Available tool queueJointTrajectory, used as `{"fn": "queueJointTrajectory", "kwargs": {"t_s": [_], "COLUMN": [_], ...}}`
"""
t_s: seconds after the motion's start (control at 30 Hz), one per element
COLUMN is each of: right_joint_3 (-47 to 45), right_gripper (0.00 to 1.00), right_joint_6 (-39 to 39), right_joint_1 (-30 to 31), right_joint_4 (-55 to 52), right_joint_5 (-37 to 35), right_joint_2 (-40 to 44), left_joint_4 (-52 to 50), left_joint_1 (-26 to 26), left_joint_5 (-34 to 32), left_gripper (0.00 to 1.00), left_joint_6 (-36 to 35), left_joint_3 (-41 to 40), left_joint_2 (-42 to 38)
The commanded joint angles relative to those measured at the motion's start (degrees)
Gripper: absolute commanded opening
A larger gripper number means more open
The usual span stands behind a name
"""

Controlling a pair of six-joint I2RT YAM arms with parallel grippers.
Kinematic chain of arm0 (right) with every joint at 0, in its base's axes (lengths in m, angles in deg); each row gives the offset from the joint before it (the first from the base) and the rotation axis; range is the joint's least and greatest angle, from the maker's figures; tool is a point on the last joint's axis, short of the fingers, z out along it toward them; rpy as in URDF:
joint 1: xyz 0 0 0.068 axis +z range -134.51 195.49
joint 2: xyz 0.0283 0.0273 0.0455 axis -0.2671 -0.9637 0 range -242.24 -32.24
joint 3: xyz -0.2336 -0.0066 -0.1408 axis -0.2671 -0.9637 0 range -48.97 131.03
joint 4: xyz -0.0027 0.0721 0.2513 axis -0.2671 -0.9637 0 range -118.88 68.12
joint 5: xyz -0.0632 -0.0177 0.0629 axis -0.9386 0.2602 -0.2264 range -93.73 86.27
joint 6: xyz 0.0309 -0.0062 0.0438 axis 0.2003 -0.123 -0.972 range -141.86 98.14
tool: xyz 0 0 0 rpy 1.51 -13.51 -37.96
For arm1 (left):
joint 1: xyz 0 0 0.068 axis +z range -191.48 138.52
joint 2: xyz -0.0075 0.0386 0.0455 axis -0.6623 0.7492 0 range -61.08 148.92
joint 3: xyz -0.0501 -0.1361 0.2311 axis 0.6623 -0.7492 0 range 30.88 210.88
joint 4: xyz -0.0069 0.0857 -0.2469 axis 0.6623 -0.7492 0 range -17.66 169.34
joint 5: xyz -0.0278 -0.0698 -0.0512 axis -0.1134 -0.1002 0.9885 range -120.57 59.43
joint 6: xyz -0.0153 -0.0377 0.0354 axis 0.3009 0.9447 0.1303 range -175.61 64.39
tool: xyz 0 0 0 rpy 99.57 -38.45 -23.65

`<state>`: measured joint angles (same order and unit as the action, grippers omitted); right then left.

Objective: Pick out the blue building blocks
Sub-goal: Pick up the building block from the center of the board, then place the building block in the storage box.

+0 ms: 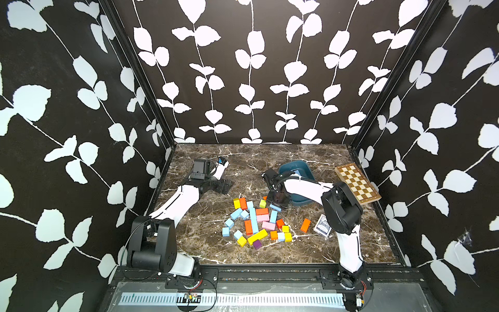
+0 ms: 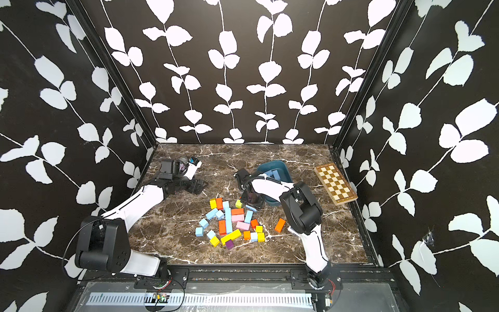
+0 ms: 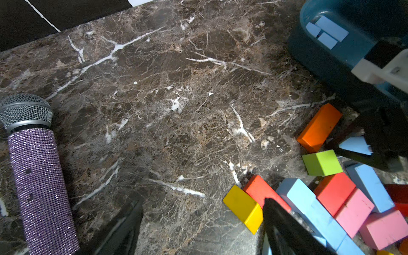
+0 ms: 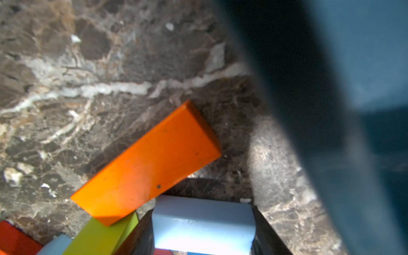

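Sky-blue between black fingers: the right gripper (image 1: 279, 205) had its jaws pressed to both sides of a blue block (image 4: 203, 212) at the far edge of the pile (image 1: 256, 224), just beside the tray (image 4: 331, 66). Trouble sat close. An orange block (image 4: 150, 163) leaned on a green block (image 4: 99, 238) right against the grip, so a lift could drag both. The held piece looked wedge-shaped; sloped faces might let it slip. Three blue blocks (image 3: 326, 33) lay in the tray, others in the pile. The left gripper (image 3: 203, 207) hung wide open, empty.
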<state>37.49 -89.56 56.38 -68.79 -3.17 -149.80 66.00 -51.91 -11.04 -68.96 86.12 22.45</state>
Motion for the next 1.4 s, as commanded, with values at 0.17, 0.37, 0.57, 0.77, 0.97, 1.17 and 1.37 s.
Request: {"fn": "queueJointTrajectory", "kwargs": {"t_s": [0.17,0.37,0.57,0.77,0.97,1.17,1.37], "right_joint_3": [0.8,3.4,9.2,17.9,25.5,28.3,29.4], "right_gripper": [0.48,0.47,0.45,0.45,0.46,0.46,0.48], "right_joint_6": [0.7,10.9,35.9,57.7,64.3,66.7,66.9], "right_joint_1": [2.4,0.4,-9.3,-16.8,-20.2,-20.3,-20.5], "right_joint_4": [-8.0,-13.3,-17.2,-19.6,-20.2,-19.5,-17.4], "right_joint_5": [-1.1,-3.0,-2.5,-2.3,0.5,3.8,4.8], "right_joint_2": [8.9,13.2,12.7,4.5,-4.8,-10.1,-13.4], "left_joint_4": [0.3,0.4,-1.4,-2.4,-2.3,-2.8,-4.9], "left_joint_1": [0.2,0.3,0.3,0.3,0.2,0.2,0.3], "left_joint_5": [3.3,5.0,7.6,9.4,11.1,9.7,9.9], "left_gripper": [0.86,0.86,0.85,0.85,0.85,0.85,0.85], "left_joint_6": [-0.7,-2.7,-6.8,-9.9,-11.6,-11.6,-13.9], "left_joint_3": [4.2,5.2,8.3,10.4,12.2,14.7,18.2], "left_joint_2": [2.6,3.6,5.8,8.1,10.8,13.6,16.7]}}
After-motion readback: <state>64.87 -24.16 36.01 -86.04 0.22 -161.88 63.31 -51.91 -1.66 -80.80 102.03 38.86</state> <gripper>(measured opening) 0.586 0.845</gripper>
